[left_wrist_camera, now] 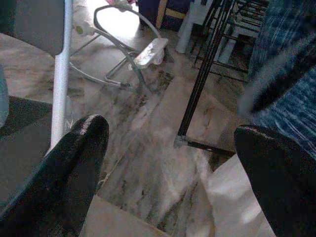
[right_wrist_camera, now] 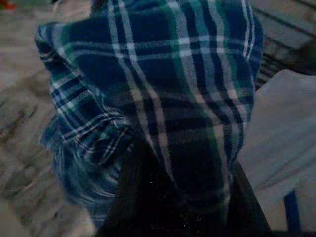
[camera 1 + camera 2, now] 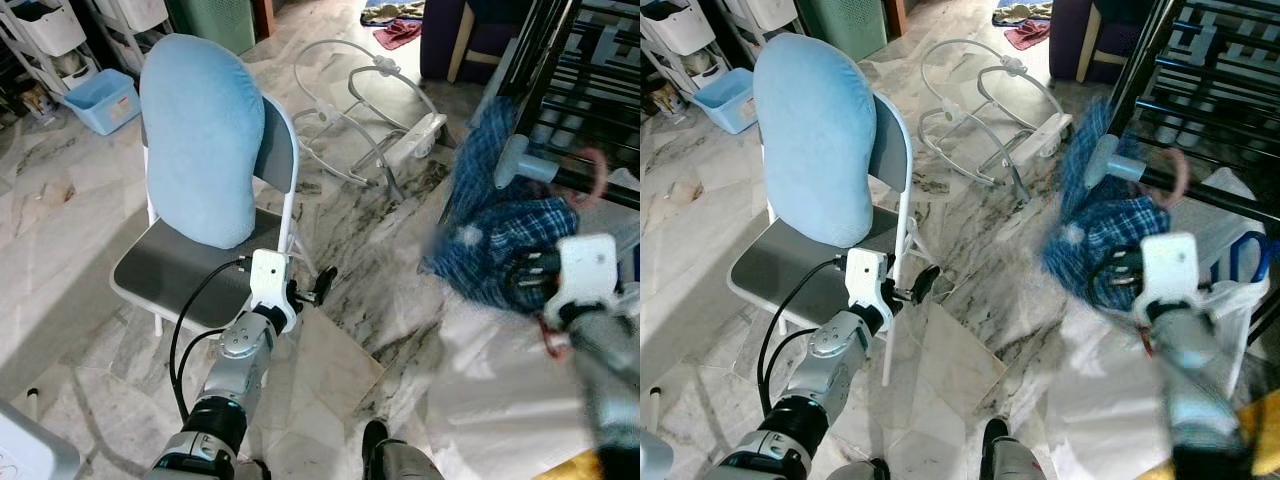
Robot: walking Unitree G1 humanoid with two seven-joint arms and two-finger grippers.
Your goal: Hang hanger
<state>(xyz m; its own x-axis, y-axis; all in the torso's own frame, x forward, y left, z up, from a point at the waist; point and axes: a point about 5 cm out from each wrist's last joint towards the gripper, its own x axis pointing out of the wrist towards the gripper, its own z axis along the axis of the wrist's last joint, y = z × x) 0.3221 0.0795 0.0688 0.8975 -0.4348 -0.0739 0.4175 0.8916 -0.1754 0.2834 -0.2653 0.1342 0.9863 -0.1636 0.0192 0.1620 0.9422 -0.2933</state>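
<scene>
Hanger under plaid shirt point(image 3: 500, 235) | our right tool point(image 3: 530, 275) clamped on it, near black rack point(image 3: 590, 60) | left tool point(image 3: 308, 290) apart, idle | risk: we judge dangling cloth snags rack bars.

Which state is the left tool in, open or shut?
Open. In the left wrist view its two black fingers stand far apart with bare marble floor between them; the left tool holds nothing.
</scene>
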